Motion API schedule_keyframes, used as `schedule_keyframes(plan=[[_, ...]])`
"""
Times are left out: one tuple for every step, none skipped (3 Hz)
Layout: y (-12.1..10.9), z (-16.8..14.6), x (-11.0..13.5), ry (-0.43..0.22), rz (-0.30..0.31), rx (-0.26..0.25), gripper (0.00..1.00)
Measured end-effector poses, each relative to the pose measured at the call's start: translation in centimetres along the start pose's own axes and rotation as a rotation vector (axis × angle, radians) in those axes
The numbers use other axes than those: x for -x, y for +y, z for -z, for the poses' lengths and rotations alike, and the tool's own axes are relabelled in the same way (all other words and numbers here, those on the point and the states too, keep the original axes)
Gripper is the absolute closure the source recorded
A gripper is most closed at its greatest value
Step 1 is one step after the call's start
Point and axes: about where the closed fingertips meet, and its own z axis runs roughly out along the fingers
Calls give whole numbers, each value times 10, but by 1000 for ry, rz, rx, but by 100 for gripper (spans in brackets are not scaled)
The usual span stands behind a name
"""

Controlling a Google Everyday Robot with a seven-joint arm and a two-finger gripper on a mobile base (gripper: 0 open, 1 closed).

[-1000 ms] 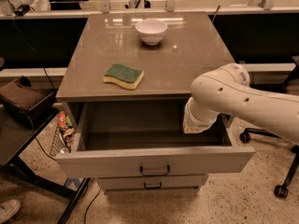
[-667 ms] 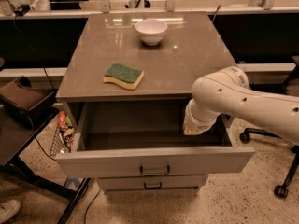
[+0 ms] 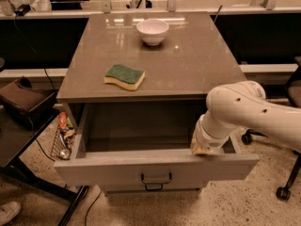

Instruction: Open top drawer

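Observation:
The top drawer [image 3: 117, 166] is pulled out of the grey cabinet, and its deep grey box stands open and looks empty. Its thin black bar handle [image 3: 156, 177] is in the middle of the tall flat front. My gripper [image 3: 204, 147] is at the end of the white arm [image 3: 244, 112], which comes in from the right. It rests at the right end of the drawer's front rim, just inside the box and well to the right of the handle.
On the cabinet top lie a green and yellow sponge [image 3: 124, 76] and a white bowl [image 3: 152, 31]. A lower drawer's handle [image 3: 154, 188] shows under the open one. A dark side table [image 3: 19, 126] stands at the left, a wire basket [image 3: 63, 135] hangs beside the cabinet, and a chair base [image 3: 282, 192] is at the right.
My gripper has moved down and forward to the drawer's front rim. The drawer is pulled out a little further than before.

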Motion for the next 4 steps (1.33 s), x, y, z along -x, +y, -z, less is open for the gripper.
schedule_keyframes(plan=[[0, 0, 0, 0, 0, 0, 100], [45, 49, 5, 25, 34, 74, 100], [43, 51, 6, 27, 40, 70, 100], [15, 46, 12, 29, 78, 37, 100]])
